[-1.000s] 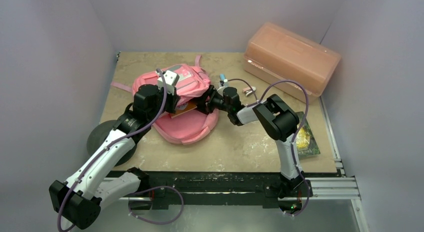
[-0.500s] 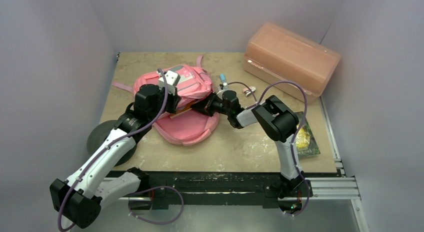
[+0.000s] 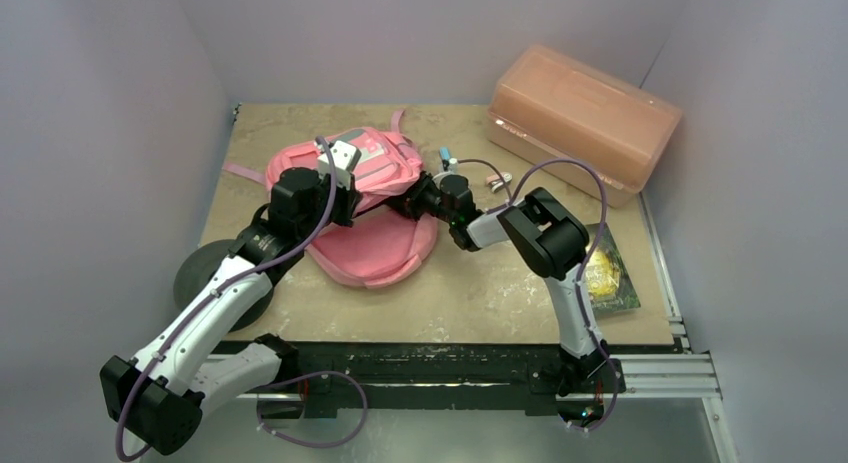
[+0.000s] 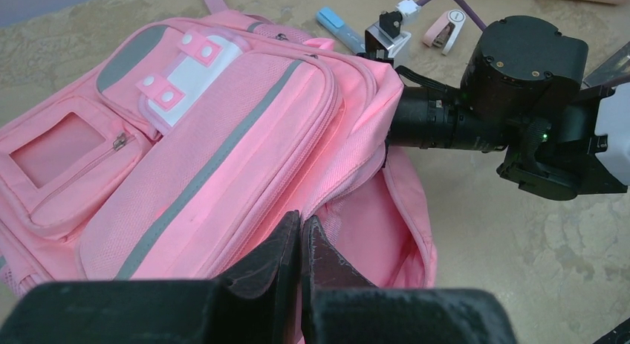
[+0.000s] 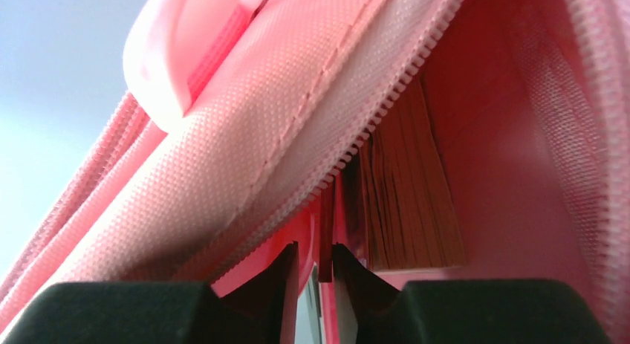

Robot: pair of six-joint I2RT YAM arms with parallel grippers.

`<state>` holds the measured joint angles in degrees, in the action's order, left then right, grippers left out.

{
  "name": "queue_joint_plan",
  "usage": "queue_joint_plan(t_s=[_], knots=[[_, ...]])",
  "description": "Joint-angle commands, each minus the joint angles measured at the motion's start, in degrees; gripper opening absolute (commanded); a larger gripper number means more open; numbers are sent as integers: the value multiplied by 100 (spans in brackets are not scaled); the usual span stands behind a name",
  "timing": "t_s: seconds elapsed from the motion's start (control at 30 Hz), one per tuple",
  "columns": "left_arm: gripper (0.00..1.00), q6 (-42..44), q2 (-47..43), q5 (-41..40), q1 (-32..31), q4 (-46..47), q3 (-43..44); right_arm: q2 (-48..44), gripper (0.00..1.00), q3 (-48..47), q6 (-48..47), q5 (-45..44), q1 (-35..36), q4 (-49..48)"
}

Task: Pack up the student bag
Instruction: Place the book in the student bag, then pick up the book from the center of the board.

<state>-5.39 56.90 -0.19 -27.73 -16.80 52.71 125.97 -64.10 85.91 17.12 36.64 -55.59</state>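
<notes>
Left claw [image 4: 301, 236] pinches the student bag [image 4: 223, 136] mouth open, right claw [image 5: 316, 266] sits barely parted inside beside a book [image 5: 405, 203], grip unclear, and probably needs backing out cleanly.

Plain booth closed in around a stone-look table [image 3: 480, 293]

The table has a mottled beige top, scuffed pale in patches. Behind it stands a flat lilac-grey back wall [image 3: 420, 43], with matching walls to its left [image 3: 100, 133] and right [image 3: 760, 183]. A silver metal rail [image 3: 670, 368] runs along its near right edge. The light is even and soft, with faint shadows.
</notes>
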Motion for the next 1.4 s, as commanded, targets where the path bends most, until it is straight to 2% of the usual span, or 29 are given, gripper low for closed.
queue_joint_plan(t_s=[0.0,0.17,0.47,0.67,0.7,0.77,0.83,0.9,0.97,1.03,1.17,1.3,1.37], knots=[[0,-61,-11,-8,-44,463,205,-466,31,58,-198,-96,10,72],[0,-68,-13,-43,-66,387,241,-1321,45,785,-811,271,14,744],[0,-108,139,-178,-101,254,320,-3481,80,1861,-2705,141,18,3594],[0,-64,155,-237,-101,211,328,-4884,89,2027,-4236,-616,15,5203],[0,-61,154,-258,-101,205,328,-5096,89,1941,-4475,-889,18,5652],[0,-50,154,-258,-101,199,340,-5445,90,1597,-4706,-1976,18,6750],[0,-67,147,-243,-101,202,349,-5587,94,1202,-4716,-3631,8,7982],[0,-83,137,-215,-101,201,346,-5432,98,769,-4308,-5200,-37,9503],[0,-130,142,-182,-101,189,362,-5262,99,474,-3876,-5903,-219,10354],[0,-172,145,-131,-106,181,367,-5262,99,470,-3665,-5756,-696,10539],[0,-170,162,-141,-134,163,365,-5837,99,1330,-3991,-4407,-2433,9511],[0,-136,180,-207,-179,138,369,-6387,99,1850,-4127,-4347,-3612,8815],[0,-116,176,-208,-209,133,368,-6484,99,1919,-4282,-4039,-4236,8462]])
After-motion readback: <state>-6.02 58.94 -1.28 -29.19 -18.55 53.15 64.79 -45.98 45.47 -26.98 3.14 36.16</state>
